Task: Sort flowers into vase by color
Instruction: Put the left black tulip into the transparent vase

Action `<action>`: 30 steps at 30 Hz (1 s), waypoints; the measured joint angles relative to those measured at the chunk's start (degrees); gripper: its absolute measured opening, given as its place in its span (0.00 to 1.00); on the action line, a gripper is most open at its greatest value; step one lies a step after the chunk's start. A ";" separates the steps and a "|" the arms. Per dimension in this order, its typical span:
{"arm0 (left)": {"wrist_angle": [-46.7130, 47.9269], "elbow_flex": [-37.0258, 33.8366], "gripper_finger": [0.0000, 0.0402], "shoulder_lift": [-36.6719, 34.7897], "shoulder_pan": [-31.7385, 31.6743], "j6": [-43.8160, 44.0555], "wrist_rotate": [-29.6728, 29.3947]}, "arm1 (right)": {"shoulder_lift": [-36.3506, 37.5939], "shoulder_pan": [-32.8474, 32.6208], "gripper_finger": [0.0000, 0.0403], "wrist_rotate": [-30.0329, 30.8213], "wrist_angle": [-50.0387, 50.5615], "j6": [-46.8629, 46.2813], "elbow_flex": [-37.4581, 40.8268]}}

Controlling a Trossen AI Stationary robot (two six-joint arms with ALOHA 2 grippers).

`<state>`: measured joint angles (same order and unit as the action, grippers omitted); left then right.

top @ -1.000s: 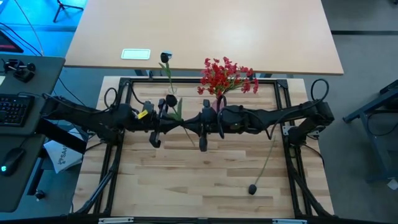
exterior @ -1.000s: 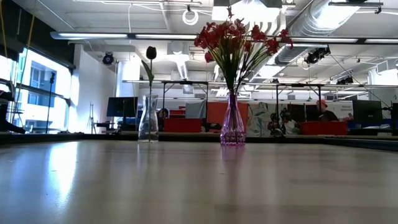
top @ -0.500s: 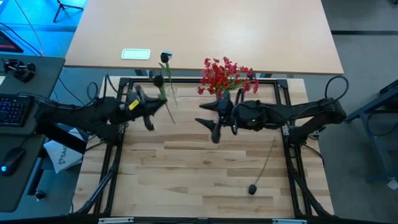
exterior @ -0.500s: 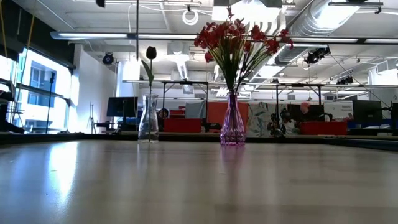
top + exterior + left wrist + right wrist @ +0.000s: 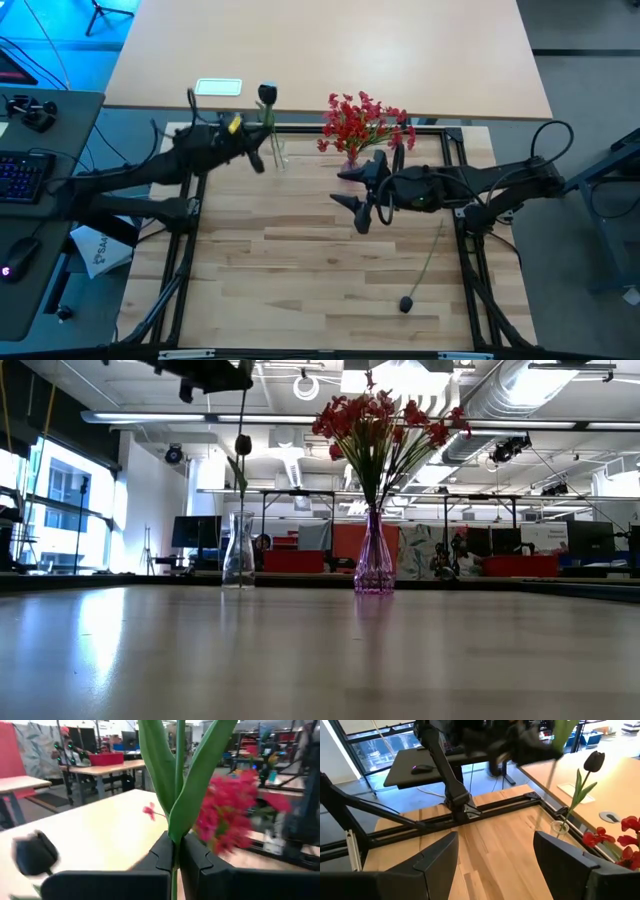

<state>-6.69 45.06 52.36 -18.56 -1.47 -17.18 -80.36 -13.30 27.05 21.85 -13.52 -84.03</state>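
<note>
At the far edge, the purple vase [image 5: 374,565] is holding the red sprays [image 5: 364,123]. Left of it, the clear vase [image 5: 238,550] is holding one dark bud [image 5: 243,444]. The left gripper [image 5: 176,854] is pinching a green stem [image 5: 179,750] above that clear vase. The right gripper [image 5: 362,205] is hanging spread and empty near the purple vase. Another dark bud [image 5: 408,303] is lying on the near right of the table [image 5: 300,270].

Two glass vases stand at the table's far edge: one clear [image 5: 238,549], one pink-tinted [image 5: 374,557]. Three dark near-black buds on thin green stems: one in the clear vase [image 5: 266,94], one gripped [image 5: 176,780], one lying loose [image 5: 408,303]. One bunch of red blossom sprays [image 5: 363,122].
</note>
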 joint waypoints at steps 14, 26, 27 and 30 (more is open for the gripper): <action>-0.51 7.28 0.00 9.20 -18.84 -0.76 15.84 | -0.01 0.00 0.63 2.64 0.02 -2.46 0.00; -8.47 1.66 0.00 11.10 -20.12 0.55 16.46 | -0.68 -0.40 0.63 3.23 0.17 -4.54 0.00; -10.87 0.09 0.00 10.44 -20.12 1.15 15.43 | -0.68 -0.60 0.63 3.24 0.17 -4.81 0.00; -14.76 -2.93 0.00 8.17 -20.12 1.26 13.29 | -0.70 -1.04 0.63 4.19 0.17 -5.77 0.00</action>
<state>-21.45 42.13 60.53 -38.68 -0.21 -3.89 -81.06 -14.34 31.24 22.02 -19.28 -84.03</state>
